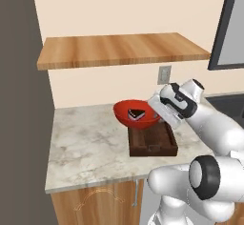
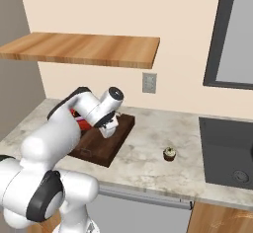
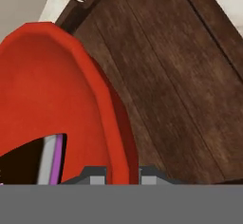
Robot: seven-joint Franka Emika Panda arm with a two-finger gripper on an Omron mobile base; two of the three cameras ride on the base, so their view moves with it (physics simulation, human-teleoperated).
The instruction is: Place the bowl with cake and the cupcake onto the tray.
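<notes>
The red bowl with cake (image 1: 136,114) is held by its rim in the closed end effector (image 3: 122,173) above the tray (image 1: 153,144)'s far end; uneven release could tip it off.

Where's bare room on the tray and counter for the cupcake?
The tray's near half, toward the handle cutout, is bare; its far end is crowded by the bowl in the gripper. Bare counter lies between tray and cupcake.
</notes>
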